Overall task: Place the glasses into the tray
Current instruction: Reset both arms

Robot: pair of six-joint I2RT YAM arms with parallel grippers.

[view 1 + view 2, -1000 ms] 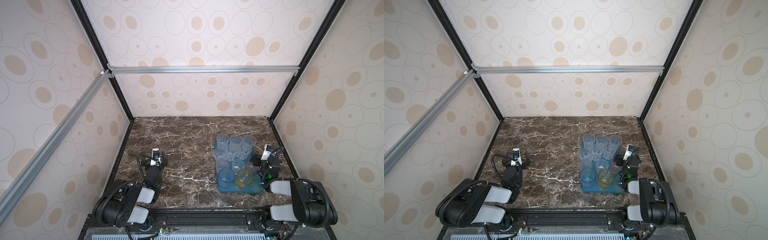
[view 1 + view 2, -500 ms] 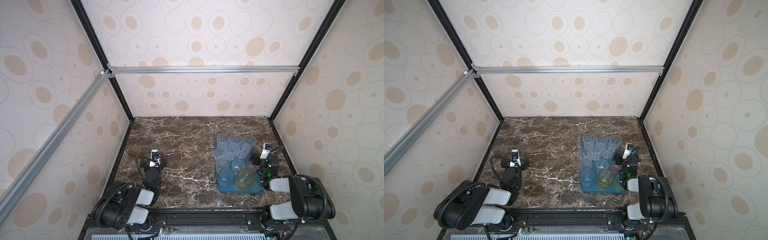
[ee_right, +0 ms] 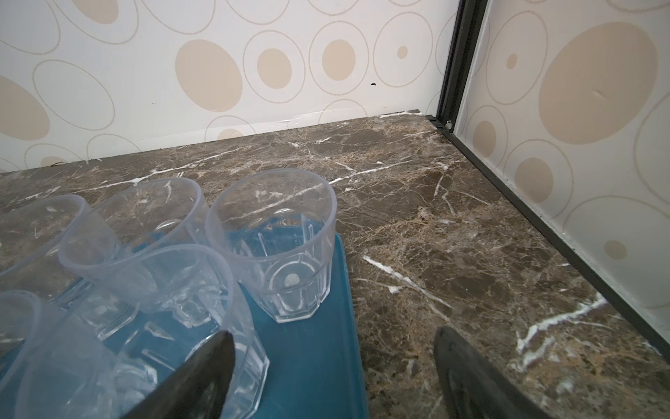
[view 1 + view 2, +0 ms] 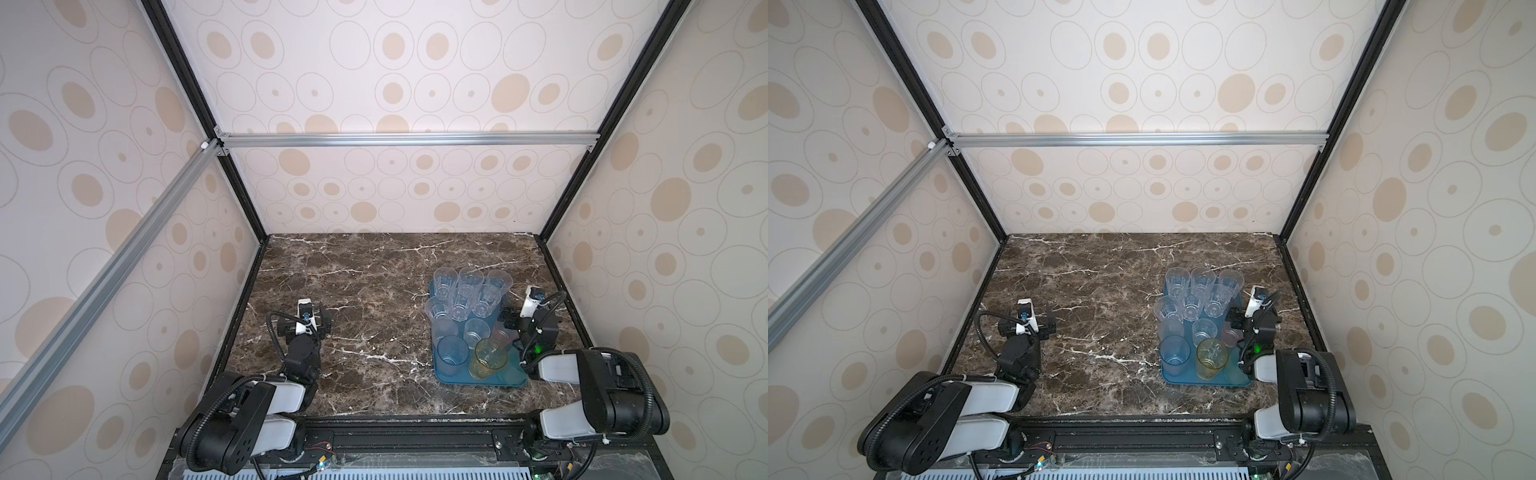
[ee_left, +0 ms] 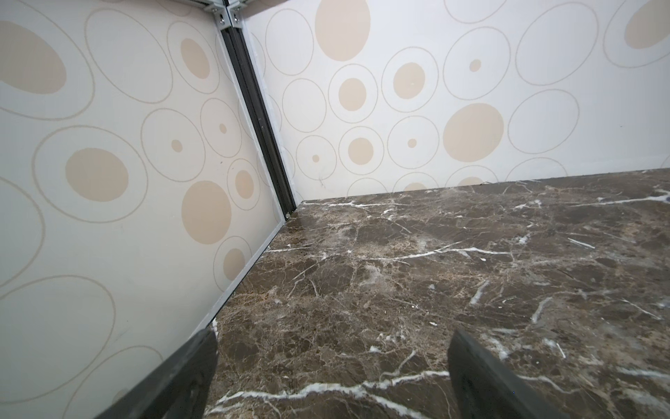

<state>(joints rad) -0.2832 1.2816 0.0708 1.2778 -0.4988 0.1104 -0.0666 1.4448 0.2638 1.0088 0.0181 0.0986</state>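
Observation:
The teal-blue tray (image 4: 506,375) (image 4: 1237,376) lies on the right side of the marble top in both top views. Several glasses stand on it: clear faceted ones (image 4: 469,291) at the back, a blue one (image 4: 452,353), an amber one (image 4: 488,361) and a small pinkish one (image 4: 1229,334) nearer the front. My right gripper (image 4: 524,320) (image 3: 333,333) is open and empty, straddling the tray's (image 3: 311,362) right rim. One finger is beside a clear glass (image 3: 286,246), the other is over marble. My left gripper (image 4: 306,326) (image 5: 333,335) is open over bare marble on the left.
Patterned walls with black frame posts (image 3: 453,61) close in the marble top (image 4: 374,291) on three sides. The right wall runs close to the tray and my right gripper. A black rail (image 4: 415,436) runs along the front edge.
The right arm has shifted slightly beside the tray. The glasses and the tray look unchanged; the left arm has shifted slightly.

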